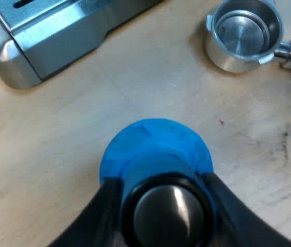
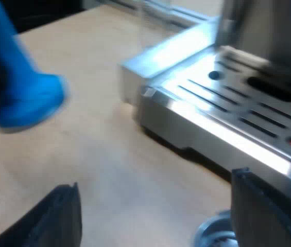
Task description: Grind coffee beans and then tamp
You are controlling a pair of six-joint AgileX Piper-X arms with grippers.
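Left wrist view looks down on my left gripper (image 1: 158, 188), its two black fingers pinching the neck of the blue tamper (image 1: 155, 144) just under the dark knob, with the blue base over bare table (image 1: 57, 144). The metal holder (image 1: 245, 33) lies loose on the wood, apart from the tamper and beyond the corner of the espresso machine (image 1: 57, 36); its basket looks bright and empty, with no grounds that I can make out. In the right wrist view my right gripper (image 2: 160, 206) hangs with fingers spread wide and nothing between them, just above the holder's rim and close to the machine's drip tray; the tamper appears farther off over the table, leaning. The main risk, as I judge it, is pressing into a basket with no coffee in it, since grinding looks undone. A loose holder could also skid or tip under a downward push, a leaning tamper could catch the rim, and both arms converging on the basket could knock together.
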